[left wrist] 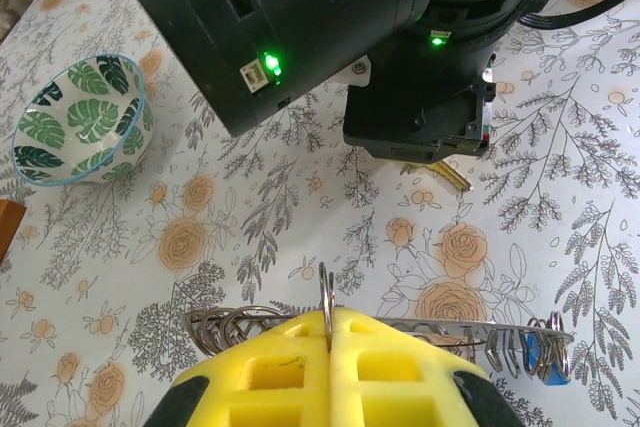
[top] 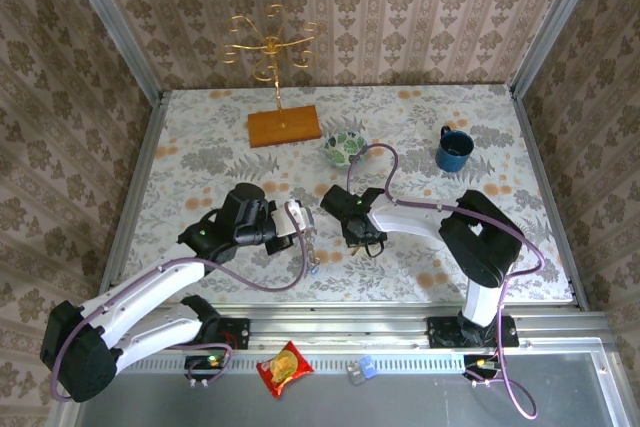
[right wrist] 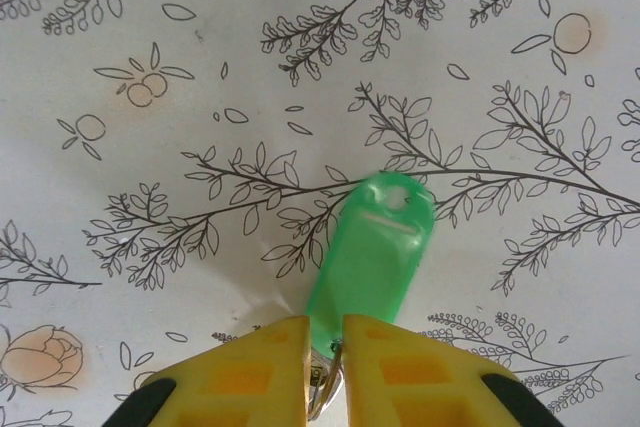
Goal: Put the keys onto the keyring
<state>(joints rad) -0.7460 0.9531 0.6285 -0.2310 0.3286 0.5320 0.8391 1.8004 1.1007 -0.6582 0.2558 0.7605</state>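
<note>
My left gripper (left wrist: 328, 315) is shut on the keyring (left wrist: 480, 327). The ring lies edge-on across its yellow fingers, and a thin wire loop is pinched between the pads. Several small loops hang off the ring, and the blue key (left wrist: 548, 367) dangles at its right end. In the top view the left gripper (top: 300, 222) holds the keyring (top: 308, 247) near the table's middle. The green key (right wrist: 375, 257) lies flat on the cloth. My right gripper (right wrist: 326, 332) is part open around the narrow end of its green head and its small metal ring. In the top view, the right gripper (top: 365, 245) is just right of the keyring.
A green-and-white patterned bowl (top: 343, 148) stands behind the grippers, with a blue mug (top: 453, 150) at the back right. A gold stand on a wooden base (top: 283, 127) is at the back. The right arm's black wrist (left wrist: 300, 17) looms over the left gripper.
</note>
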